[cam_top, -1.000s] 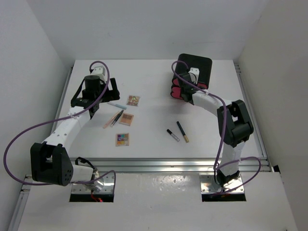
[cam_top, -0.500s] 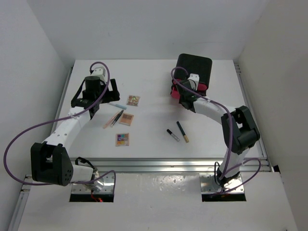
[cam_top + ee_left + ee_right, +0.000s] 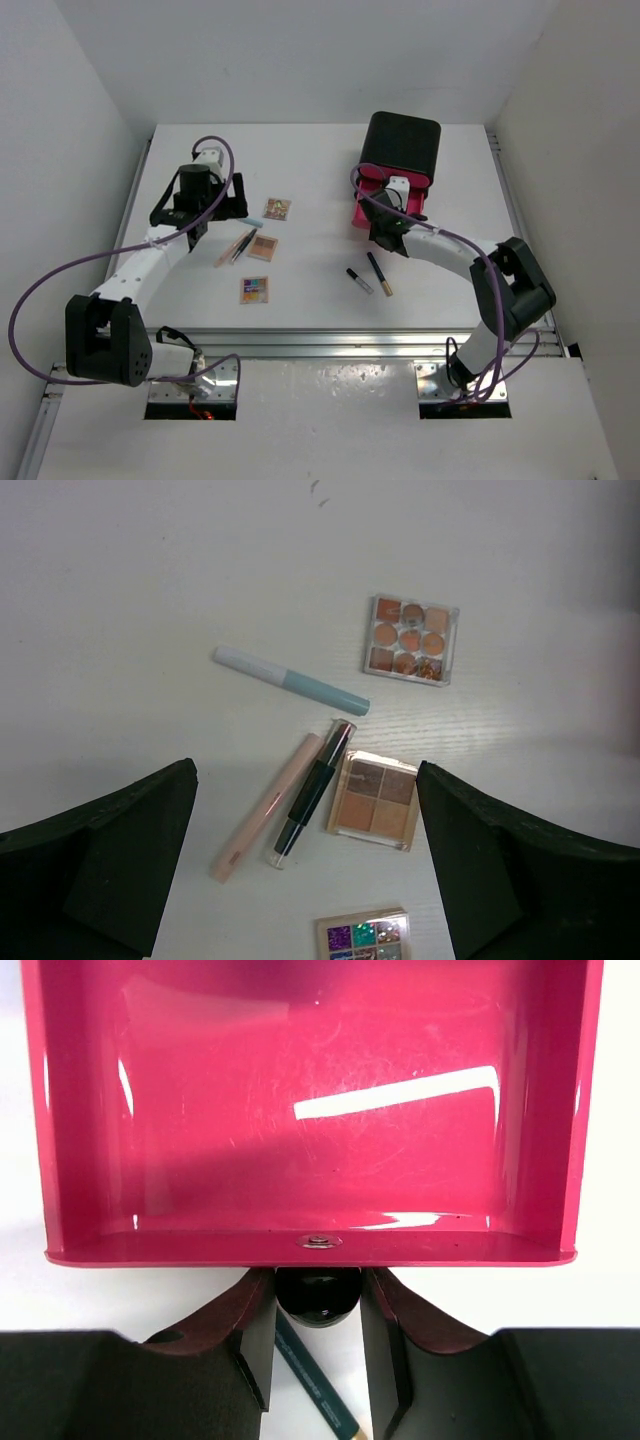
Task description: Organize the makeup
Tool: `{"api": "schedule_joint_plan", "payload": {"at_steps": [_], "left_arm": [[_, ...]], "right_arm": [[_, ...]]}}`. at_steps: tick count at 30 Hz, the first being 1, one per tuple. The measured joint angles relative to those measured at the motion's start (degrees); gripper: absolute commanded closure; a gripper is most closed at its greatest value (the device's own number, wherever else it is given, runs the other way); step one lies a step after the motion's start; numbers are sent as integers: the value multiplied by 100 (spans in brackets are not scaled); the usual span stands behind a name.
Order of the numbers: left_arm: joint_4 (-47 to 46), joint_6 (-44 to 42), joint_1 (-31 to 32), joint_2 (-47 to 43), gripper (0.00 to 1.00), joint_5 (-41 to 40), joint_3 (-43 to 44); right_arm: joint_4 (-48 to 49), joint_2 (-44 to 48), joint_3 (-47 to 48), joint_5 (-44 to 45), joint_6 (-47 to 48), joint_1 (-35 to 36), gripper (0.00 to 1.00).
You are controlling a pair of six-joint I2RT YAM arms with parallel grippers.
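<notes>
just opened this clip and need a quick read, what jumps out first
The bright pink drawer stands out of the black box at the back right, empty, with the right gripper shut on its black knob. On the left, the left gripper hangs open over the scattered makeup, a pale blue stick among it.

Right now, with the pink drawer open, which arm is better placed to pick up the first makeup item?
Left. The left hand hangs open over the pale blue stick and tan nine-pan palette; the right hand is shut on the pink drawer's black knob.
</notes>
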State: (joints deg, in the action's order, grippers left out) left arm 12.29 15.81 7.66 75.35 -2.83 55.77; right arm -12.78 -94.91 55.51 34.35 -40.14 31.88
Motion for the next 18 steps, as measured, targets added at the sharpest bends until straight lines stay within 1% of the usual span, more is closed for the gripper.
{"api": "schedule_joint_plan", "payload": {"at_steps": [1, 2, 4, 5, 7, 8, 10, 12, 13, 15, 16, 17, 18], "left_arm": [[-4, -79, 0, 0, 3, -2, -50], [-11, -162, 0, 0, 6, -11, -101], [-24, -302, 0, 0, 12, -28, -203], [-20, -387, 0, 0, 18, -39, -254], [28, -577, -17, 0, 26, 22, -304], [61, -691, -28, 0, 36, 72, -315], [138, -1008, -44, 0, 43, 208, -315], [236, -1379, -52, 7, 50, 367, -315], [282, -1569, -55, 9, 51, 428, -315], [334, -1996, -55, 9, 54, 542, -332], [345, -2243, -55, 9, 56, 610, -365], [378, -2505, -57, 13, 56, 702, -398], [444, -2771, -57, 17, 51, 817, -426]], "right_arm": [[-39, 0, 0, -9, -9, 4, 65], [-57, 2, 0, -15, -17, 15, 58], [-87, 13, 0, -68, -11, 15, 48], [-105, 37, -13, -122, 11, 15, 37], [-136, 114, -46, -212, 76, 31, 28], [-166, 164, -50, -273, 127, 46, 24], [-232, 289, -57, -393, 271, 87, 24], [-295, 457, -87, -540, 468, 131, 27], [-317, 560, -111, -649, 577, 155, 29], [-345, 789, -232, -857, 778, 179, 37], [-343, 916, -326, -1023, 890, 197, 39], [-358, 1036, -431, -1178, 1019, 205, 39], [-382, 1145, -535, -1373, 1119, 208, 36]]}}
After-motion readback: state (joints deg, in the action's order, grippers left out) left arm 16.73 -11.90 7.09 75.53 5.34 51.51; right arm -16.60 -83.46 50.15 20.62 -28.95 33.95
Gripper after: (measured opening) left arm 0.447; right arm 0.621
